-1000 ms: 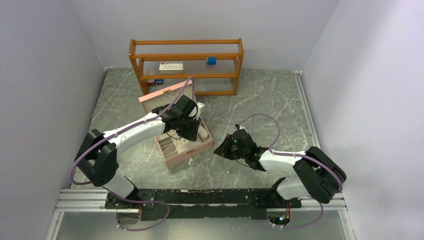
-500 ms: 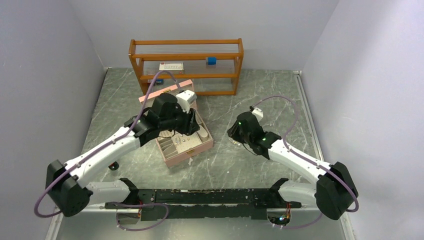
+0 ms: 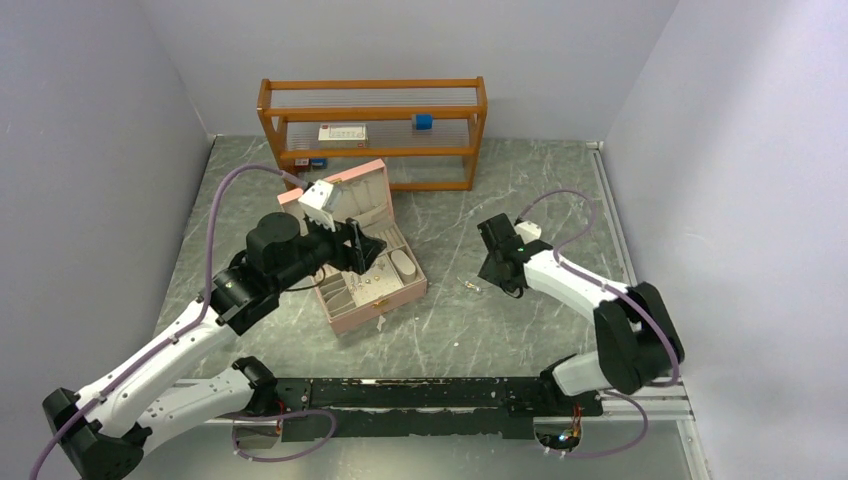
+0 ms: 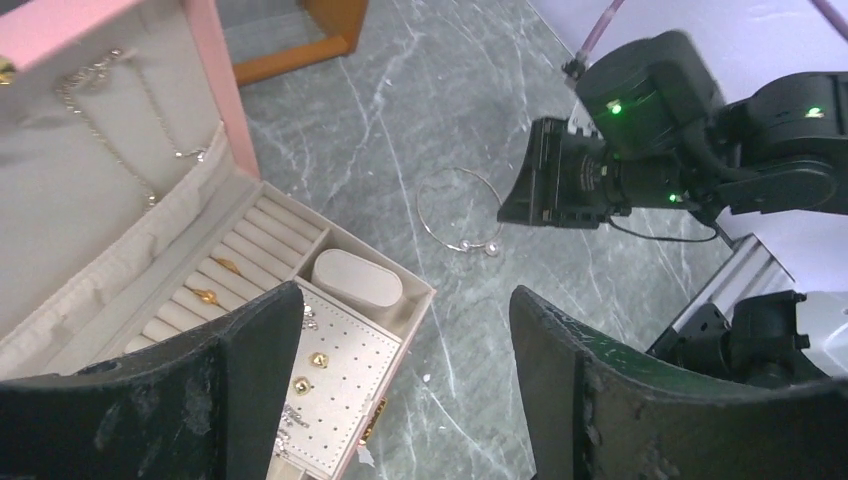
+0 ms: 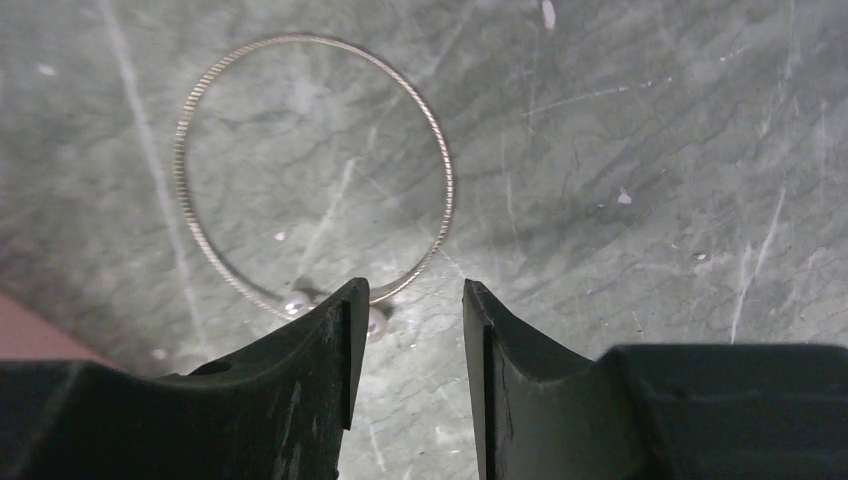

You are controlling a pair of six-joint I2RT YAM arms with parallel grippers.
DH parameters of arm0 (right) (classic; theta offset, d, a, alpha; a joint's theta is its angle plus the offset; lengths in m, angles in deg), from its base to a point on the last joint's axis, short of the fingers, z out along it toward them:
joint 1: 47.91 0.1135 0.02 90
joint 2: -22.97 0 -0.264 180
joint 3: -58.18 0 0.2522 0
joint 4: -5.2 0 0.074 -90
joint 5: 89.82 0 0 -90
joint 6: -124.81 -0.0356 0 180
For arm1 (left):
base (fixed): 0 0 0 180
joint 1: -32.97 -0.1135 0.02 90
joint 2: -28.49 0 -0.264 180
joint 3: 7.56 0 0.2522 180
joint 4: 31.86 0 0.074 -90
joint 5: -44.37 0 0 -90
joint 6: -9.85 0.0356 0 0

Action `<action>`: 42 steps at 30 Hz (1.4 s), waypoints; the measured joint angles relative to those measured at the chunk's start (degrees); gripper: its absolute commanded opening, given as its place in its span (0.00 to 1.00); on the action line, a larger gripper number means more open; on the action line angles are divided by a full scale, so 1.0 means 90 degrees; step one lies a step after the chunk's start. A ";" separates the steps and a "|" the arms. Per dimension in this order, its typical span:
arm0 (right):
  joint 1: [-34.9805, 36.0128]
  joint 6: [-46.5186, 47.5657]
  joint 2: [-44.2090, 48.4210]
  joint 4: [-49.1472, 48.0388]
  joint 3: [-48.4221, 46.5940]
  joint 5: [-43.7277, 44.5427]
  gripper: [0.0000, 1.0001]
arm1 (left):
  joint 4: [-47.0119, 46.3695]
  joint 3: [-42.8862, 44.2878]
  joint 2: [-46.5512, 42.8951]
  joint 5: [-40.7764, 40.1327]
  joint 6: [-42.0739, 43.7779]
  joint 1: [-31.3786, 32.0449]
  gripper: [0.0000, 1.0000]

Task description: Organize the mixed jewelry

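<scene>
Here, the right gripper has its fingers a narrow gap apart, nothing clamped, tips down over the table. The bangle lies flat there. Its pearl ends are right at one tip (whether they touch it I cannot tell), and the hoop spreads away from the fingers. The left gripper hangs with its fingers spread wide and empty, above a corner of the open pink box. Inside, a necklace lies against the lid lining, gold rings sit in the rolls, a cushion fills a corner bay, and studs dot the card. The bangle is near the box, apart from it. A rack stands at the far wall.
</scene>
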 measured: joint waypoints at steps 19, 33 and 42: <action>0.0330 -0.0437 -0.1549 0.0692 -0.0818 0.0163 0.21 | -0.0233 -0.0340 -0.0260 -0.0627 0.0015 0.0000 0.77; 0.0415 -0.0517 -0.1630 0.0767 -0.0950 0.0260 0.00 | -0.0197 -0.0340 -0.0376 -0.0704 -0.0010 0.0000 0.76; 0.0415 -0.0391 -0.0636 0.0447 -0.0471 0.0408 0.00 | -0.0199 -0.0340 -0.0112 -0.0542 -0.0265 0.0000 0.75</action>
